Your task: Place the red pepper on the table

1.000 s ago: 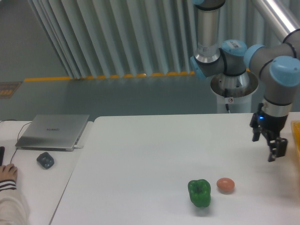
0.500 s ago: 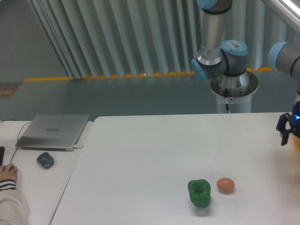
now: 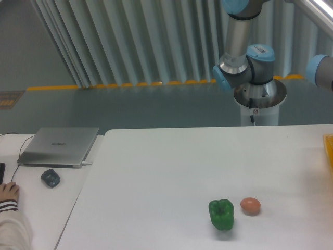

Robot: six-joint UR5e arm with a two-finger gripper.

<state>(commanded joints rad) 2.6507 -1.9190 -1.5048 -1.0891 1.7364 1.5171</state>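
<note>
We see the table (image 3: 171, 172) filling the lower frame, our arm (image 3: 244, 57) at upper right with its gripper out of frame, a green pepper (image 3: 221, 214) beside an egg (image 3: 250, 205) at lower centre, and no red pepper.

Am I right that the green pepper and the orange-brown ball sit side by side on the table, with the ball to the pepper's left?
Not quite. The fixed camera shows the green pepper and the orange-brown ball side by side on the table, but the ball lies to the pepper's right in the picture, not its left.
</note>
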